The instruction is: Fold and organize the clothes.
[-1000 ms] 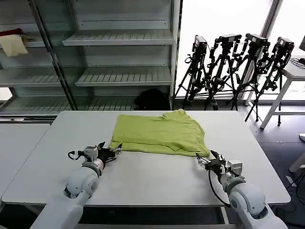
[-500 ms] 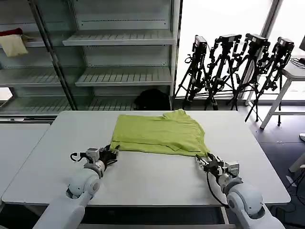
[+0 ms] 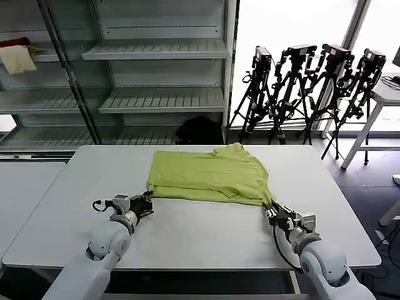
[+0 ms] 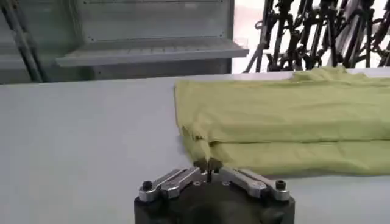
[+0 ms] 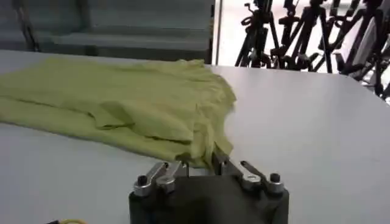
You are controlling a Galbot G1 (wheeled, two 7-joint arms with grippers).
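Head view: the T-shirt (image 3: 209, 175) is lying folded at the middle of the white table (image 3: 194, 231). The left gripper (image 3: 148, 199) is pinching its near left corner, and the right gripper (image 3: 269, 209) is pinching its near right corner.

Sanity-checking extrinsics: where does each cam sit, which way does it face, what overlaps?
Head: up on the body, angled forward and down at the white table; both arms show, left end effector and right end effector shut on the T-shirt's near corners.
Left wrist: behind the left end effector, facing the T-shirt.
Right wrist: behind the right end effector, facing the T-shirt.
Shared: T-shirt, table, tripods.
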